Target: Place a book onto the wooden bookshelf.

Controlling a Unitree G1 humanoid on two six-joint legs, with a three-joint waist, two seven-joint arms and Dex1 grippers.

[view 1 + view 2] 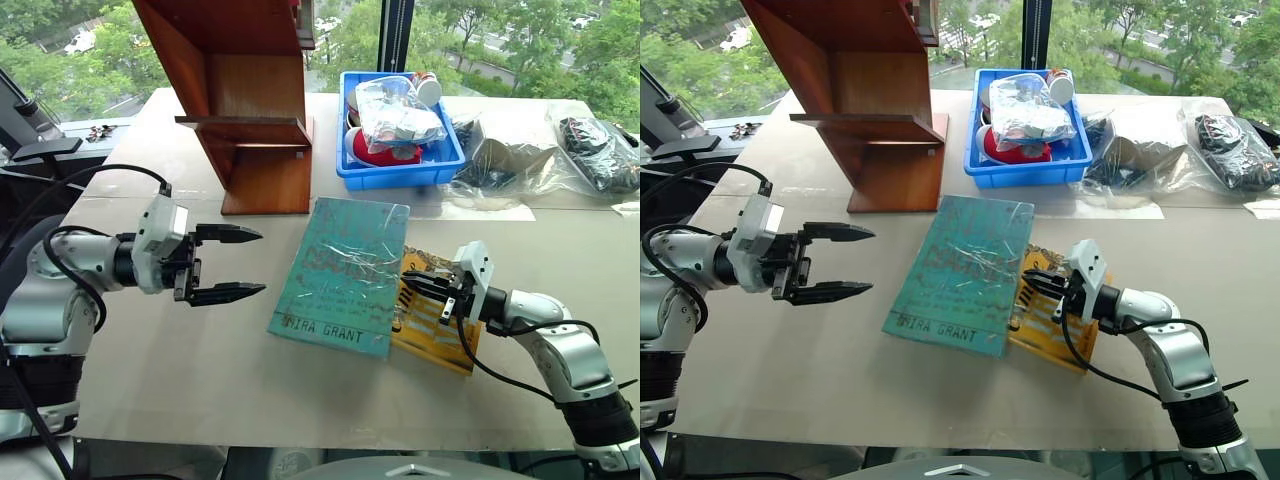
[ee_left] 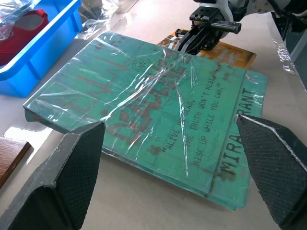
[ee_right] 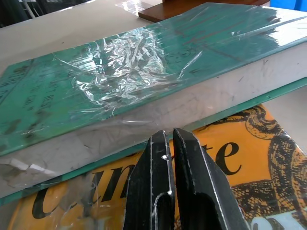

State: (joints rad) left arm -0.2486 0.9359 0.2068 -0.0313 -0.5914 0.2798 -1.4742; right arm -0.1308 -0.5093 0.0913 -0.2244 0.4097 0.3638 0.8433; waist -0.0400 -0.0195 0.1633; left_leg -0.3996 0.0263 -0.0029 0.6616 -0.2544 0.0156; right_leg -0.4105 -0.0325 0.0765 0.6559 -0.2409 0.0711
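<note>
**Book flat on tabletop, between the two grippers**

Left gripper [image 1: 228,264]: fingers [image 2: 72,179] spread wide, nothing in them, pointing at the book [image 1: 345,275] from just off its left edge. Bookshelf [image 1: 245,110] stands on the tabletop [image 1: 200,370] beyond the left fingers, well apart from them. Book lies cover up, in plastic wrap, its right edge resting on the yellow book [image 1: 435,325]. Blue bin [image 1: 398,170] sits beyond the book, right of the shelf. Right gripper [image 1: 420,288]: fingers [image 3: 165,191] clenched together, grasping nothing, tips over the yellow cover at the book's page edge; contact with that edge I can't tell. Bagged items [image 1: 590,150] lie far right.
</note>
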